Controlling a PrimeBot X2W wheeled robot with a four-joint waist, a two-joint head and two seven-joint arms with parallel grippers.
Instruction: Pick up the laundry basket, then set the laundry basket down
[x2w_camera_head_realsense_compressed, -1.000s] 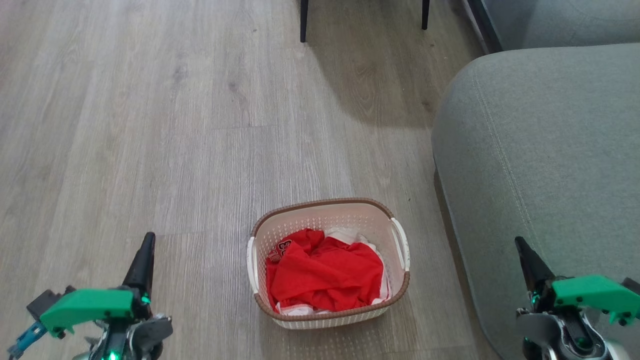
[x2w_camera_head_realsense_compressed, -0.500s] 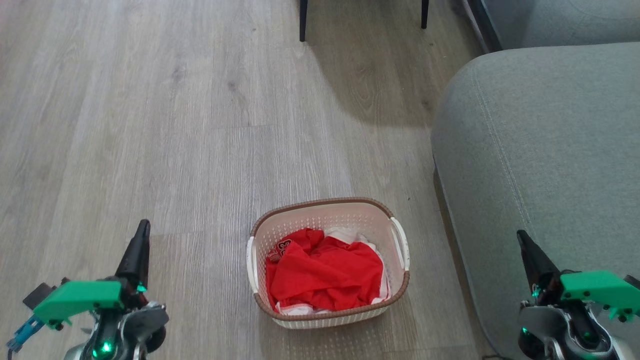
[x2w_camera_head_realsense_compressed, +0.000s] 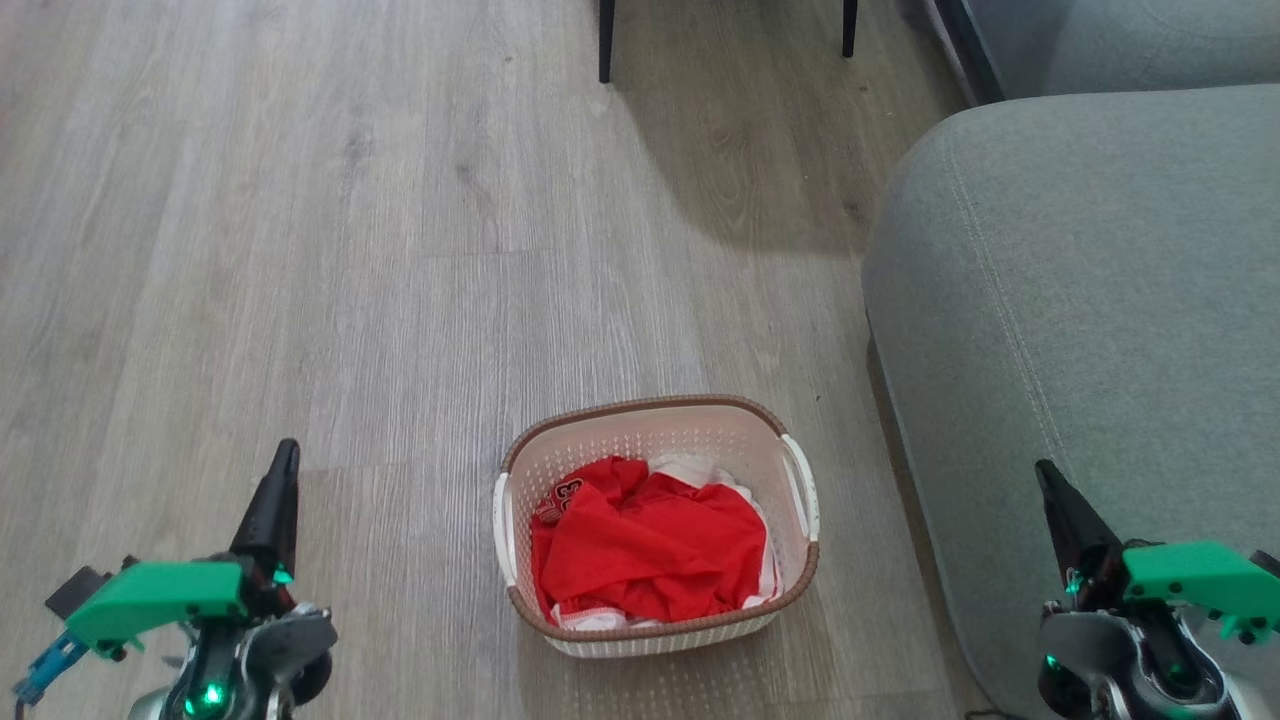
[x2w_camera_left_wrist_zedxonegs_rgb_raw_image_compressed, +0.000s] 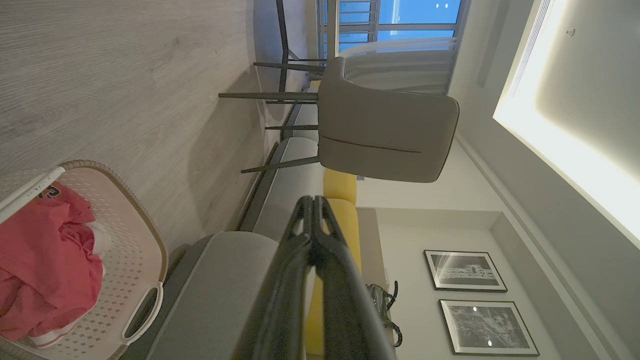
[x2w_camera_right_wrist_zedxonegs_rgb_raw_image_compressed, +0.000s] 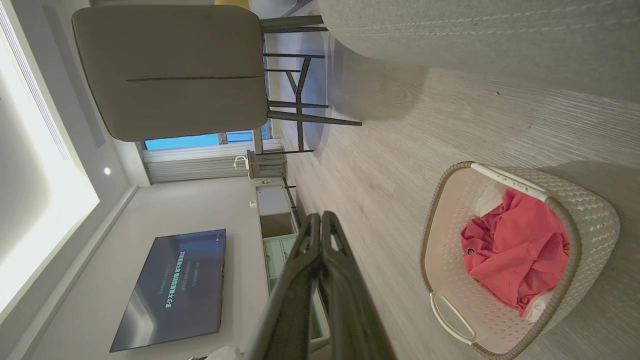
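The laundry basket (x2w_camera_head_realsense_compressed: 648, 406) stands on the wood floor, cream with a brown rim and white side handles, and holds red and white clothes (x2w_camera_head_realsense_compressed: 650, 550). My left gripper (x2w_camera_head_realsense_compressed: 287, 448) is shut and empty, well to the basket's left and apart from it. On the far side, over the sofa's edge, my right gripper (x2w_camera_head_realsense_compressed: 1042, 468) is shut too and holds nothing. The left wrist view has the basket (x2w_camera_left_wrist_zedxonegs_rgb_raw_image_compressed: 135, 240) at lower left, away from the shut left gripper (x2w_camera_left_wrist_zedxonegs_rgb_raw_image_compressed: 312, 200). In the right wrist view the basket (x2w_camera_right_wrist_zedxonegs_rgb_raw_image_compressed: 590, 210) lies right of the shut right gripper (x2w_camera_right_wrist_zedxonegs_rgb_raw_image_compressed: 320, 216).
A grey sofa (x2w_camera_head_realsense_compressed: 1080, 300) runs along the right, close to the basket's right handle. Dark chair legs (x2w_camera_head_realsense_compressed: 606, 40) stand at the top; the chair (x2w_camera_left_wrist_zedxonegs_rgb_raw_image_compressed: 385, 130) is grey. Bare wood floor (x2w_camera_head_realsense_compressed: 300, 250) spreads left and ahead. A TV (x2w_camera_right_wrist_zedxonegs_rgb_raw_image_compressed: 170, 285) hangs on a far wall.
Both grippers shifted slightly a second ago, the left a little left and its tip higher in view, the right tip slightly up. They have held still since. The basket has not moved.
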